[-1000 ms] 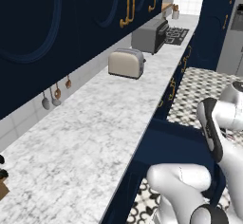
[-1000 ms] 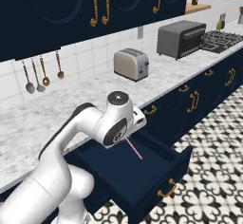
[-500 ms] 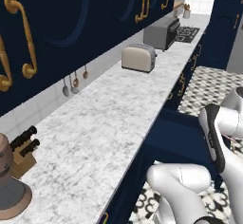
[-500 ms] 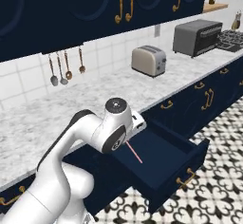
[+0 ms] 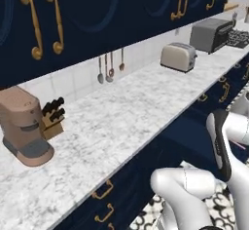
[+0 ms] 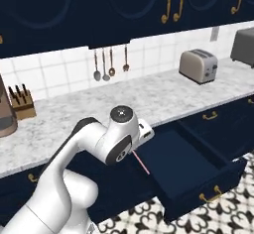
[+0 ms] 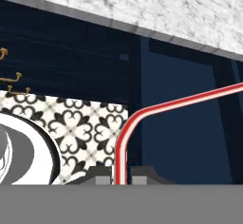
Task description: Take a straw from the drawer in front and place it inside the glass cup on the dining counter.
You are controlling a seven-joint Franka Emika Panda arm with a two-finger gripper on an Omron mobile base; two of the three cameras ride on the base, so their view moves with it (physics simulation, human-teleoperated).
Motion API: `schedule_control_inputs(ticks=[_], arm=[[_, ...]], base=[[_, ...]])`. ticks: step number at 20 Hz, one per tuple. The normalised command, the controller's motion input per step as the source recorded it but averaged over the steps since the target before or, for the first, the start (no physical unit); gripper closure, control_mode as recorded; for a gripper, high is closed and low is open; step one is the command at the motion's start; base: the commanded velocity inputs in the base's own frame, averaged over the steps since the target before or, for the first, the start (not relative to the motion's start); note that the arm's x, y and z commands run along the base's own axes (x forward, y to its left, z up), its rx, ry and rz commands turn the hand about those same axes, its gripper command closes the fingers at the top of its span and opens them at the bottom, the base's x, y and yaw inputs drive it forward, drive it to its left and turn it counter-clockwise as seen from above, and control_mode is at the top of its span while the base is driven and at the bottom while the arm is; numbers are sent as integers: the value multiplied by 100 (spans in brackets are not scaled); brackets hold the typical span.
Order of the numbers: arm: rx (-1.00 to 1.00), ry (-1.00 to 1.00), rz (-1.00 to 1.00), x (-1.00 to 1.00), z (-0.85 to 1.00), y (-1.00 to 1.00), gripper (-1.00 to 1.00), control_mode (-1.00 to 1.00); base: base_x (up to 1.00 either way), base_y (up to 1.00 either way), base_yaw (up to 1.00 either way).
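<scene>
My gripper (image 7: 119,174) is shut on the upper part of the thin red-pink straw (image 7: 124,133). In the hand view the straw rises between the fingertips (image 7: 101,173) and bends off to the right. In the right base view the straw (image 6: 141,162) pokes down from under the white hand, above the pulled-out navy drawer (image 6: 211,177) with its brass handle (image 6: 210,197). A short pink piece of the straw (image 5: 241,146) shows beside the arm in the left base view. The glass cup and the dining counter are out of view.
Along the marble worktop (image 6: 149,96) backed by white tiles stand a toaster (image 6: 198,65), a knife block (image 6: 22,101), a brown coffee machine (image 5: 24,126) and a toaster oven (image 5: 210,34). Utensils (image 6: 105,64) hang on the tiles. The open drawer juts over the patterned floor (image 6: 233,213).
The whole picture has shifted: the base has moved, so the toaster slid right and the knife block and coffee machine came into view. The straw stays gripped.
</scene>
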Motion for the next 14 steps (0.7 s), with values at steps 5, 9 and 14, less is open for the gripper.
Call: schedule_control_inputs(ticks=[5, 9, 14], arm=[[0, 0, 0, 0, 0, 0, 100, 100], [0, 0, 0, 0, 0, 0, 100, 100], [0, 0, 0, 0, 0, 0, 100, 100]], base=[[-98, -44, 41], [-98, -11, 43], [-68, 1, 54]])
